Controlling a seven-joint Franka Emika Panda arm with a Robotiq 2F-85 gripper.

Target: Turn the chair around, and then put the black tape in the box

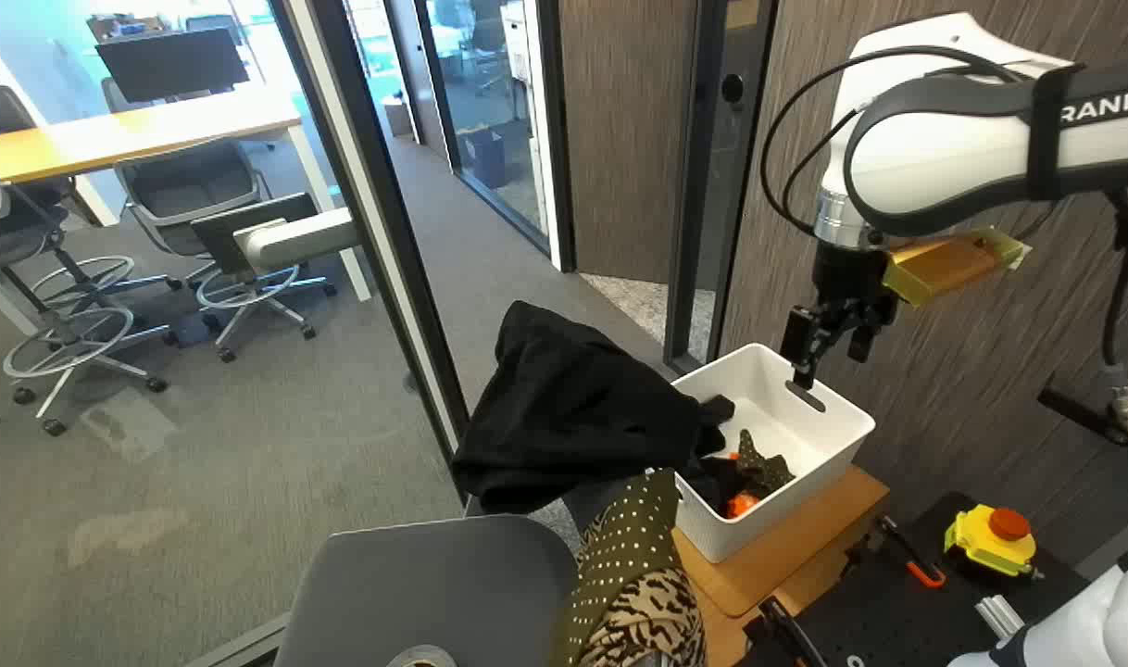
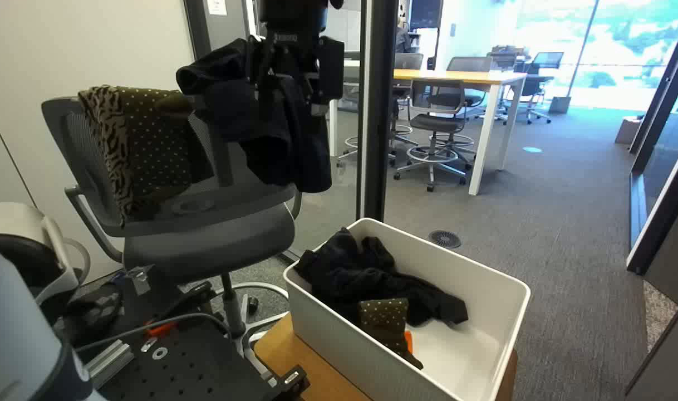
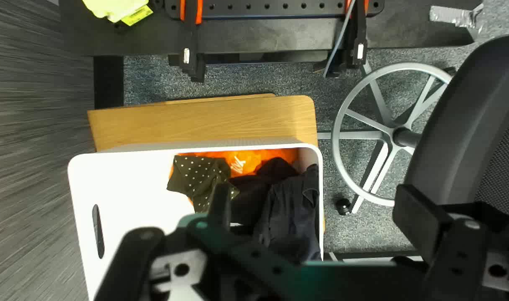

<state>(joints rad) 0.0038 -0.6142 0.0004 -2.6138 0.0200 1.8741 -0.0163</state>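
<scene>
The grey chair (image 1: 425,584) has clothes over its back; it also shows in the wrist view (image 3: 442,133) and, mesh back nearest the camera, in an exterior view (image 2: 205,245). A ring-shaped roll (image 1: 422,650) lies on its seat, cut off by the frame edge and faintly visible through the mesh (image 2: 193,207). It looks grey here; I cannot tell if it is the black tape. The white box (image 1: 809,472) (image 2: 445,250) (image 3: 187,148) holds dark clothes, a spotted cloth and something orange. My gripper (image 1: 831,363) (image 2: 294,94) (image 3: 321,211) is open and empty, above the box.
A black garment (image 1: 582,417) hangs over the chair back. A spotted cloth (image 2: 155,150) hangs beside it. The box stands on a wooden surface (image 3: 212,117). A glass wall post (image 2: 375,111) and a wood-panelled wall (image 1: 971,371) stand nearby.
</scene>
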